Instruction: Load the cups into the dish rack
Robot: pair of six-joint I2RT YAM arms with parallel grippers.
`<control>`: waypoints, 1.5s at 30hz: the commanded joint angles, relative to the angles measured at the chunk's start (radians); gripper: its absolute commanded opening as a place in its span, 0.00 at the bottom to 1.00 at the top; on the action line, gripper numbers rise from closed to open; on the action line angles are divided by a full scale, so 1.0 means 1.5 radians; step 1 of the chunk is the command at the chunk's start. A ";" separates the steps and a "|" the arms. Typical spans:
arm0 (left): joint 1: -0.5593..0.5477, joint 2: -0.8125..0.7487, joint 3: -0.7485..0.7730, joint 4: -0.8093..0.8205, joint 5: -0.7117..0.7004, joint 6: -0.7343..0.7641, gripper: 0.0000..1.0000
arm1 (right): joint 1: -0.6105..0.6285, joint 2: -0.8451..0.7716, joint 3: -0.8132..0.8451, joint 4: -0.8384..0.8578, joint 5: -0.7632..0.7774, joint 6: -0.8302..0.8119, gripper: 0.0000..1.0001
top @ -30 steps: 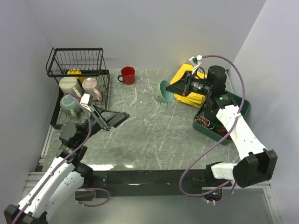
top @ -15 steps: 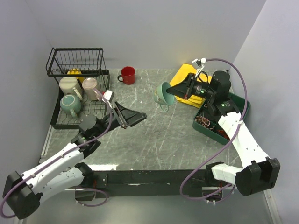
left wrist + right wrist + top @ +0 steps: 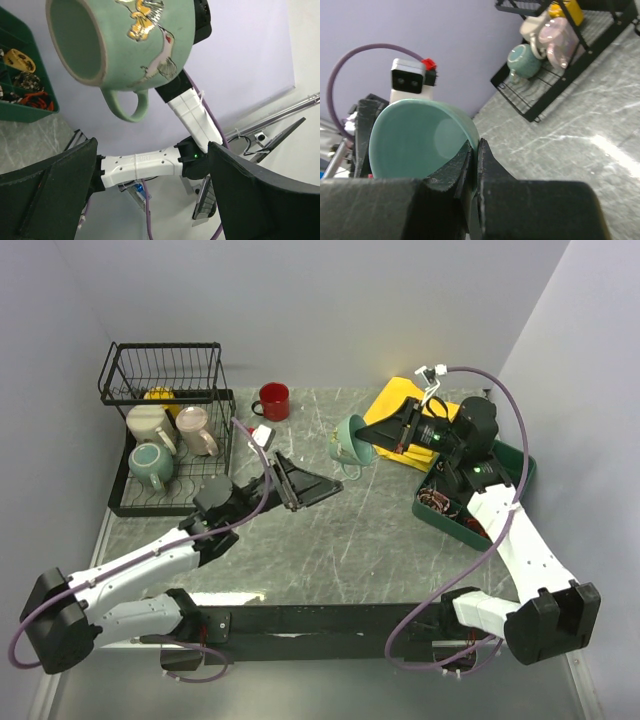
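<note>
I count six mugs on my feeds: one yellow mug (image 3: 158,395), one cream mug (image 3: 148,423), one pinkish mug (image 3: 195,428), one grey-green mug (image 3: 150,464), one red mug (image 3: 274,401) and one teal mug (image 3: 352,437). One black wire dish rack (image 3: 215,365). One green compartment tray (image 3: 520,465). One flat yellow item (image 3: 388,405) I can't identify. Two claws: left claw (image 3: 318,487), right claw (image 3: 374,436).

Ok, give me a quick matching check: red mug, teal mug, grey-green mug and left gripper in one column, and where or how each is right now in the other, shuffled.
Things:
1. red mug
2. teal mug
3. grey-green mug
4. left gripper

States:
A. open, holding nothing
B. on the flat tray of the dish rack
C. standing on the table beside the dish rack
D. clamped at its rim by the right gripper

Pairs: 1-C, 2-D, 3-B, 4-A
</note>
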 commanded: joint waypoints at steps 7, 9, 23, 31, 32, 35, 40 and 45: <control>-0.026 0.089 0.090 0.097 -0.009 0.027 0.96 | 0.002 -0.032 -0.045 0.213 -0.037 0.189 0.00; -0.026 0.092 0.102 0.088 -0.025 0.038 0.96 | 0.002 -0.032 -0.065 0.263 -0.041 0.237 0.00; -0.026 0.154 0.167 0.131 0.017 0.013 0.78 | 0.001 -0.038 -0.096 0.324 -0.034 0.276 0.00; -0.026 0.144 0.173 0.115 0.006 0.023 0.52 | 0.000 -0.046 -0.110 0.296 -0.025 0.232 0.00; -0.025 0.146 0.174 0.116 0.012 0.022 0.49 | 0.001 -0.045 -0.111 0.292 -0.022 0.229 0.00; -0.026 0.146 0.179 0.115 0.020 0.020 0.44 | 0.000 -0.043 -0.111 0.288 -0.022 0.221 0.00; -0.025 0.145 0.178 0.116 0.017 0.012 0.36 | 0.000 -0.046 -0.112 0.273 -0.020 0.190 0.00; -0.025 0.146 0.172 0.134 0.010 -0.011 0.33 | 0.001 -0.056 -0.141 0.327 -0.020 0.174 0.00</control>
